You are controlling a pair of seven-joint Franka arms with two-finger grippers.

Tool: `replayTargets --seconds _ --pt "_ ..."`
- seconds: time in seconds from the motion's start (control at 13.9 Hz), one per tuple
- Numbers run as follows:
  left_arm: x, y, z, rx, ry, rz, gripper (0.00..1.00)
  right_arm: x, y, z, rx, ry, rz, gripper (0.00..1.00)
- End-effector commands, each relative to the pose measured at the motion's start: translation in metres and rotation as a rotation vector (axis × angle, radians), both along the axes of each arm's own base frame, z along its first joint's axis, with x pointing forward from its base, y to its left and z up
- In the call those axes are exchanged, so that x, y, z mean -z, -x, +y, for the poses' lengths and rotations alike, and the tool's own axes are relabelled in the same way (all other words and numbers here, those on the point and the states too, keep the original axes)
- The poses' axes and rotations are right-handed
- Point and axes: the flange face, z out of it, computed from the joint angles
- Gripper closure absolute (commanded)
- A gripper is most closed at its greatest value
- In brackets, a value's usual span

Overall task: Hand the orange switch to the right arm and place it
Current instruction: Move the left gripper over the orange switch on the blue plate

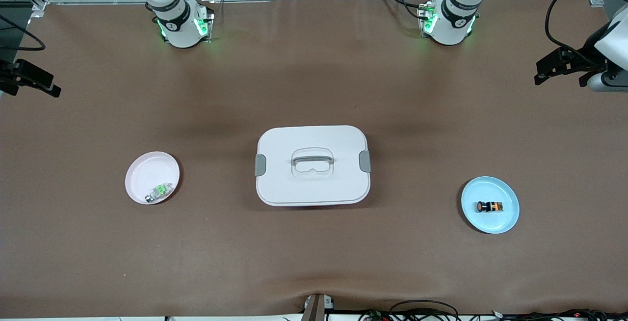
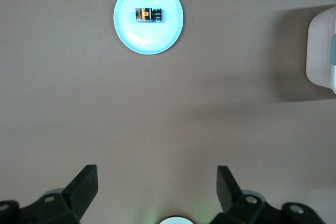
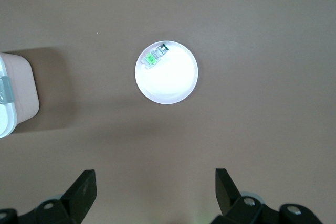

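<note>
Left hand (image 2: 155, 190) and right hand (image 3: 155, 190) both hang wide open and empty, so lower your left squarely over the orange switch (image 1: 490, 206) on the blue plate (image 1: 508, 220), lower right of frame.

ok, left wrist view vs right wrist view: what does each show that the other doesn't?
Left wrist only: the orange switch lying on the blue plate, and the left tool, open, over bare table. Right wrist only: the green-and-white component at the rim of the pink plate, and the right tool, open, also up over bare table. Both: the brown table mat and an edge of the white lidded box.
</note>
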Motion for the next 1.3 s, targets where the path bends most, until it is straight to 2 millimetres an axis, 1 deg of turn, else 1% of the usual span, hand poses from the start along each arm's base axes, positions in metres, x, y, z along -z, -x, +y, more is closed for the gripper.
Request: replayTargets --seconds 0.0,0.14,0.29,0.5,0.58,0.65,0.72,0.79,0.94,1.08,1.23 --pt "-0.005 -0.002 0.002 0.01 -0.016 0.005 0.0 0.001 0.004 -0.012 0.018 0.001 0.008 0.0" --pt "-0.007 -0.002 0.002 0.014 -0.016 0.002 0.0 0.005 0.001 -0.012 0.021 0.006 0.011 0.0" --pt "-0.007 -0.002 0.002 0.008 -0.016 0.002 0.0 0.001 0.001 -0.014 0.022 0.039 0.005 0.0" --pt "-0.008 -0.002 0.002 0.014 -0.016 -0.002 0.0 -0.004 0.002 -0.014 0.025 0.043 -0.003 0.0" --pt "-0.008 -0.002 0.002 0.013 -0.014 -0.001 0.0 -0.017 0.002 -0.015 0.025 0.048 -0.032 0.0" --pt "-0.006 -0.003 0.003 0.004 -0.008 0.002 0.0 -0.037 0.003 -0.014 0.024 0.054 -0.074 0.0" --pt "0.0 -0.007 0.007 -0.004 -0.001 0.013 0.0 -0.044 0.004 -0.014 0.024 0.055 -0.089 0.0" --pt "0.002 -0.009 0.009 -0.007 0.001 0.018 0.0 -0.042 0.003 -0.015 0.027 0.054 -0.086 0.0" --pt "0.02 -0.024 0.01 -0.013 0.0 0.048 0.0 -0.042 0.003 -0.018 0.034 0.049 -0.086 0.0" --pt "0.047 -0.053 0.011 -0.016 0.001 0.079 0.0 -0.044 0.004 -0.015 0.027 0.051 -0.089 0.0" --pt "0.069 -0.081 0.011 -0.016 0.006 0.084 0.0 -0.046 0.005 -0.014 0.025 0.05 -0.092 0.0"
